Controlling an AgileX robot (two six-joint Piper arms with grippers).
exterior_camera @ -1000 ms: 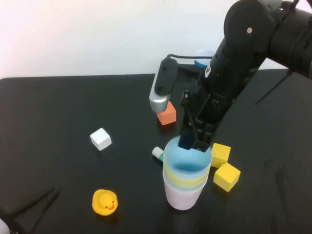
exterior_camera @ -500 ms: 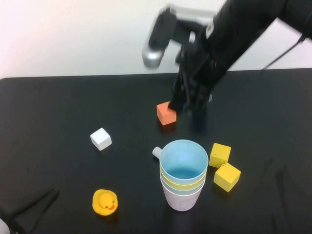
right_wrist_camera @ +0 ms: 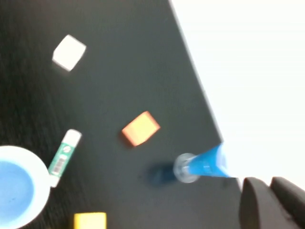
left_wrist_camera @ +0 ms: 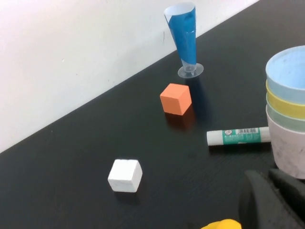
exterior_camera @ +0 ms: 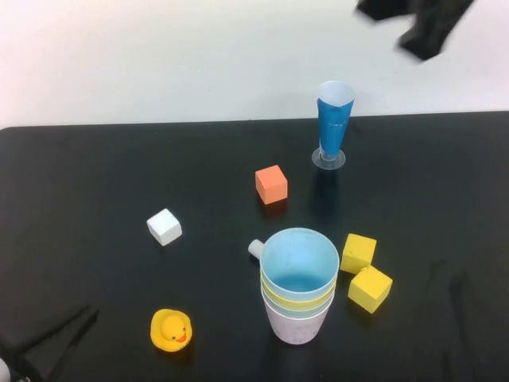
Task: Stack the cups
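Cup stack: the four cups (exterior_camera: 300, 285) sit nested upright on the black bench (exterior_camera: 95, 175), toward its near side and a little right of the middle.
Order in stack: light blue cup (exterior_camera: 300, 261) innermost and on top, yellow cup (exterior_camera: 298, 301) rim below it, pale green rim under that, pale pink cup (exterior_camera: 297, 325) outermost at the bottom.
Glue stick: a white glue stick (left_wrist_camera: 238, 136) lies flat just beside the stack's base on its left.
Yellow blocks: two yellow blocks (exterior_camera: 364, 272) lie just right of the stack, close to each other.
Orange block: an orange block (exterior_camera: 272, 185) sits farther back, apart from the stack.
White block: a white block (exterior_camera: 165, 227) lies to the left of the stack, well apart.
Duck: a yellow rubber duck (exterior_camera: 171, 329) sits near the front edge, left of the stack.
Cone cup: a tall dark-blue cone cup (exterior_camera: 333, 124) on a clear base stands upright near the back wall, alone.
Right gripper: the right gripper (exterior_camera: 417, 22) is raised high at the upper right, well away from the stack, holding nothing; its jaws look nearly together in the right wrist view.
Left gripper: the left gripper (left_wrist_camera: 271, 202) is held up at the near left, jaws closed and empty, with the stack close ahead of it.
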